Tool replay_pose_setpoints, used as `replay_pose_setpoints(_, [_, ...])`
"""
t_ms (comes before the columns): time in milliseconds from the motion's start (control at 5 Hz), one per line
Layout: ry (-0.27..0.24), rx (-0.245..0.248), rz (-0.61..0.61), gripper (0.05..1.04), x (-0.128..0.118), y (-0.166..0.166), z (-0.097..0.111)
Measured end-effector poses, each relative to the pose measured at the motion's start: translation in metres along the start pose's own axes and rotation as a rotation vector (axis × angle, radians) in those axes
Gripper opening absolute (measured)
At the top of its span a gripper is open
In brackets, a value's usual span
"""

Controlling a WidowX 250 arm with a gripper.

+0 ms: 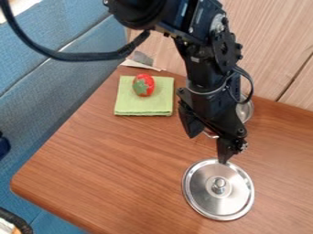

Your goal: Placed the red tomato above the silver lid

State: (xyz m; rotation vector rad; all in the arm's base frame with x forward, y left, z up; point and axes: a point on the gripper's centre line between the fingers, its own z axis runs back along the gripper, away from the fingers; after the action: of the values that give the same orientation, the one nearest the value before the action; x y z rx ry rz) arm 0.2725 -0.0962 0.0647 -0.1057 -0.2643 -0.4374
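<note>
Blue upholstery (43,87) runs down the left side of the frame, with pale seams slanting across it. At the left edge, about midway to low, a dark blue thing (3,146) pokes in; too little of it shows to say what it is. In the lower left corner there is a black, curved, ribbed piece (17,220).

The brown wood-grain table (92,173) starts next, its rounded corner at the lower left, and spreads across to the right edge. On it, left of centre in the upper half, lies a folded light green cloth (143,107). The red tomato (148,83) rests on the upper part of that cloth, a green leafy patch on its side. Just behind the cloth, at the table's back edge, are a white flat piece (139,65) and a grey one (142,58).

A thick black cable (79,56) loops from the upper left to the black arm (205,68), which comes in from the top and reaches down to right of centre. Its gripper (208,148) hangs there with its two fingers spread apart. The lower fingertip overlaps the upper rim of the silver lid (232,201); whether they touch, I cannot tell. The lid lies knob up, lower right of centre. Partly hidden behind the arm is a shiny metal vessel (245,109). Pale wood panelling (275,45) fills the upper right.
</note>
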Motion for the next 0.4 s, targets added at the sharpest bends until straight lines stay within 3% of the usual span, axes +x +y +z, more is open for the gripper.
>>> replay_pose_setpoints(200, [0.024,-0.004,0.006,1.001,-0.003,0.000,-0.006])
replay_pose_setpoints(400, [0.007,0.026,0.102,1.001,-0.001,0.030,-0.003])
